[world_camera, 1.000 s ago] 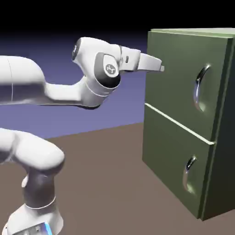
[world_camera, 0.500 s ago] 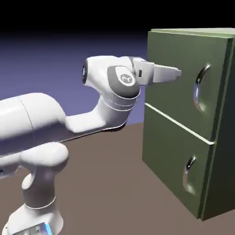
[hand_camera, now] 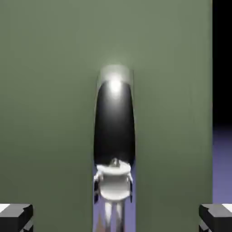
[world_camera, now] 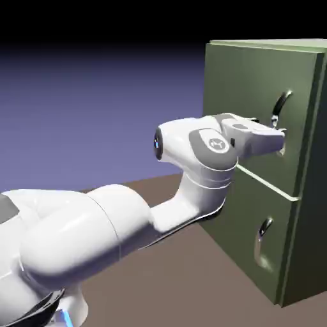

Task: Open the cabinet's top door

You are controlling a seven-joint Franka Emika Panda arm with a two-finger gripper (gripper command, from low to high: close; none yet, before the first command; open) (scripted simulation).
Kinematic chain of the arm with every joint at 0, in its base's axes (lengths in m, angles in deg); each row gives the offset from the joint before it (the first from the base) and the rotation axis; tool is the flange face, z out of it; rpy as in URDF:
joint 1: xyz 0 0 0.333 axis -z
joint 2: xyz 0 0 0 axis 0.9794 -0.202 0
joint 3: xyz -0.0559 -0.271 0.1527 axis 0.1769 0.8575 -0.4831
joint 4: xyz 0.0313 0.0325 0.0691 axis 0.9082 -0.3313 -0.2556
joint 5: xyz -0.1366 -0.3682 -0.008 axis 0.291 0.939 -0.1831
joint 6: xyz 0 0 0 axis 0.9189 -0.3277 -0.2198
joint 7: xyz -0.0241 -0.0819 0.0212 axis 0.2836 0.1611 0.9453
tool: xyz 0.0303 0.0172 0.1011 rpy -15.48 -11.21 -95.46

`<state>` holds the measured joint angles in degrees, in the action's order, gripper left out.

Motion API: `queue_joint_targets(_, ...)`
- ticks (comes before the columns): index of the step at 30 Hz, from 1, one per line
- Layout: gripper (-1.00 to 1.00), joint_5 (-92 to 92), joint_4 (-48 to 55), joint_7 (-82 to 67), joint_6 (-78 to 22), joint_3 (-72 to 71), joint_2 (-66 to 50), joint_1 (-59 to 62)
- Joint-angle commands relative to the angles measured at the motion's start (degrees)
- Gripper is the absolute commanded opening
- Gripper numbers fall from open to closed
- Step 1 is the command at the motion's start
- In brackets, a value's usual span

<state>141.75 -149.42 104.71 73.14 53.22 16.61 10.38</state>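
The flat olive-green upper door (world_camera: pixel 239 83) lies closed on the front of the boxy green cabinet (world_camera: pixel 311 172), above the pale seam, its side edges lined up with the lower panel's. Its long curved silver handle (hand_camera: pixel 114 131) stands near the door's right edge in the exterior view. The white two-finger gripper (hand_camera: pixel 116 217) is at the handle's lower part, its grey fingertips wide apart, one toward each side of the handle. Below the seam, the shorter olive-green panel (world_camera: pixel 246 217) carries a smaller curved silver handle (world_camera: pixel 260 243) near its right edge.
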Motion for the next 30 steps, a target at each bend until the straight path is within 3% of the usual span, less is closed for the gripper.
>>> queue_joint_targets(1, -1.00, 0.00, 0.00, 0.00, 0.00, 0.00, 0.00, 0.00)
queue_joint_targets(19, -1.00, -10.33, -33.97, 11.54, -29.83, -26.02, 6.93, 28.13)
queue_joint_targets(30, -1.00, -30.30, -43.45, 14.13, -45.33, -48.85, 11.17, 32.13)
